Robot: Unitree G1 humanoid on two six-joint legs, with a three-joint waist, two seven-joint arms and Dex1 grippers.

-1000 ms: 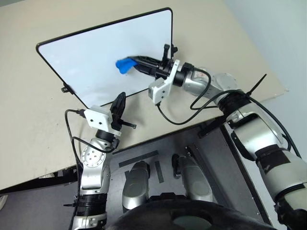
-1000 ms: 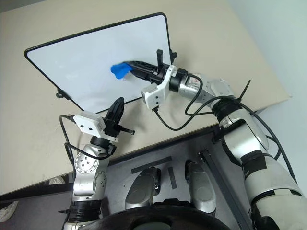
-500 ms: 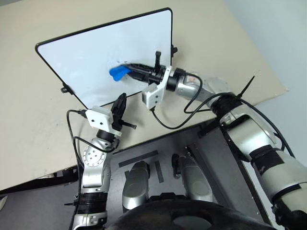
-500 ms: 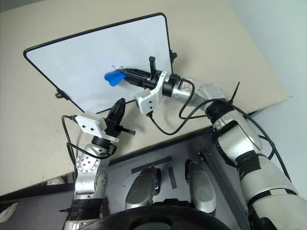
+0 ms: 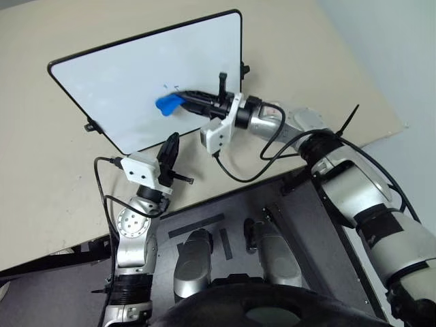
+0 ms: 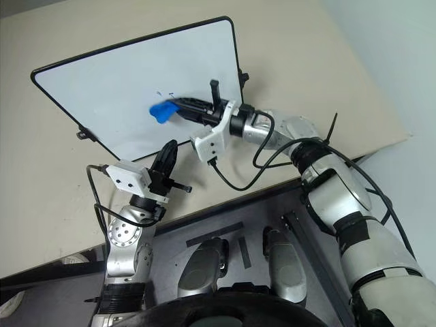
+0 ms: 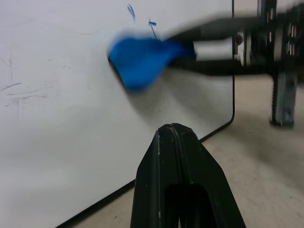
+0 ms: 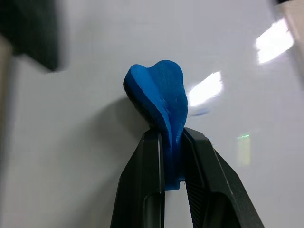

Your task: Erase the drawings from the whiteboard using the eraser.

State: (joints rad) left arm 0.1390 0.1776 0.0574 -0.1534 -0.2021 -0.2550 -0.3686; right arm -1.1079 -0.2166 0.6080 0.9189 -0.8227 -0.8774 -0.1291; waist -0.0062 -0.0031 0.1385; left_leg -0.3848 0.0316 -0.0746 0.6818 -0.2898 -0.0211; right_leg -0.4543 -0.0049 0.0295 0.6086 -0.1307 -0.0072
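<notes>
The whiteboard (image 5: 122, 88) is a big white rectangle with a thin black frame, rounded corners and little black knobs on the sides, standing on a beige table (image 5: 286, 48). Its lower edge runs just ahead of the left gripper (image 5: 171, 146).

The eraser (image 5: 168, 103) is a small bright blue block, and it's getting squished pretty hard: in the right wrist view it's folded into a sort of heart shape (image 8: 159, 99), pinched at the bottom between the two black fingers (image 8: 147, 190). So the right gripper (image 5: 185, 101) is clamped on the eraser, with the blue end pressed against the board around the middle, a bit toward the right side.

The drawings (image 7: 140, 15) are just a couple of thin blue strokes, tiny next to the board, sitting right beside the eraser on the upper side of it. Some faint grey smudges (image 7: 19, 92) show on the board too.

The left gripper has its fingers pressed together, nothing in them, pointing at the board from just off its lower edge.
</notes>
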